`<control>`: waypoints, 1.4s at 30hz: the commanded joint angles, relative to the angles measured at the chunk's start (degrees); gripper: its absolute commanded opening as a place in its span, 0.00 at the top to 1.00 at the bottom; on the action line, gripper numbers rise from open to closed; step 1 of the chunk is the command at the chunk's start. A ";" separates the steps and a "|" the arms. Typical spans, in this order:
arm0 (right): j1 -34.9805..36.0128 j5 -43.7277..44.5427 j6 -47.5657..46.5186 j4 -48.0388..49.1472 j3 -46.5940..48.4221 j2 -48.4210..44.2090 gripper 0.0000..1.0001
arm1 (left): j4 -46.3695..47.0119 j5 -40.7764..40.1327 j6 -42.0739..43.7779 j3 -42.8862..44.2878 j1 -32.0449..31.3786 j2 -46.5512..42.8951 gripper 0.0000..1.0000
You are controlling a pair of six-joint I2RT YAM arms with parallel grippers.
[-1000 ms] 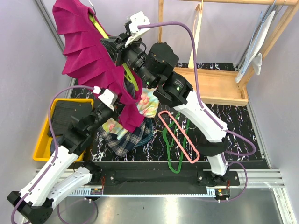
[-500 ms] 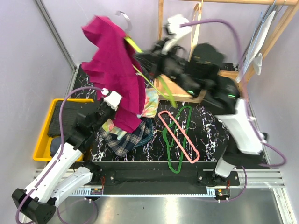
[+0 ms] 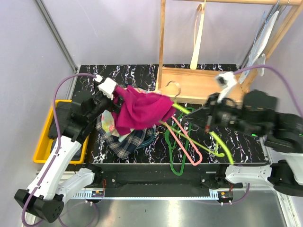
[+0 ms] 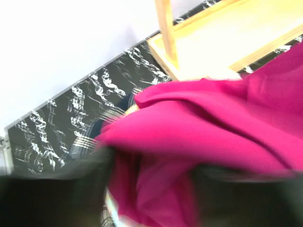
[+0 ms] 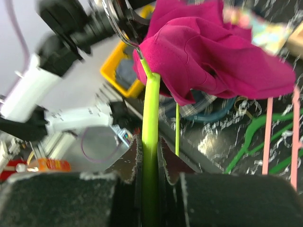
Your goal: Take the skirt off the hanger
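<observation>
The navy plaid pleated skirt (image 3: 124,144) lies heaped on the black marbled bench (image 3: 137,75), partly under a magenta garment (image 3: 139,111). The thin dark green hanger (image 3: 177,172) lies flat just beside it, long axis near-to-far. The right hand (image 5: 150,146) clamps a lime-green hanger (image 5: 151,104). The left hand (image 4: 151,184) is at the magenta garment.

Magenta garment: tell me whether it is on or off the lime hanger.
On: the lime hanger runs up into the folds of the magenta garment.

A broad plaid part of the skirt (image 3: 124,144) shows below the magenta garment (image 3: 142,109). The left end effector (image 4: 151,194) is a dark blur at the wrist view's bottom edge, so its opening is unreadable. The lime hanger (image 5: 150,123) crosses part of the hanger (image 3: 170,156). The right arm (image 3: 284,127) is cut off at the top view's right edge.
</observation>
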 commanded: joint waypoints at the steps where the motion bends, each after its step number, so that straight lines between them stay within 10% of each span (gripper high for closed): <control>1: 0.19 -6.12 1.18 10.48 -3.63 4.17 1.00 | -1.04 4.55 -4.56 4.93 0.63 -0.01 0.01; 16: 0.28 -0.94 -19.12 11.98 24.56 26.49 1.00 | -5.35 3.22 -10.09 28.48 6.15 1.40 0.01; 28: -0.16 -3.12 -21.52 8.20 42.96 34.06 1.00 | -9.13 35.01 -24.06 30.08 25.10 5.60 0.01; 33: -0.07 -4.79 -19.76 9.96 38.47 31.78 1.00 | 18.14 63.58 -56.70 24.30 35.95 17.01 0.01; 37: -0.16 -6.20 -19.05 11.10 36.80 30.89 1.00 | 65.70 69.84 -94.20 15.94 37.28 20.73 0.01; 42: -0.16 -7.00 -18.88 11.19 37.06 31.42 1.00 | 67.25 72.83 -95.54 16.72 37.10 20.65 0.01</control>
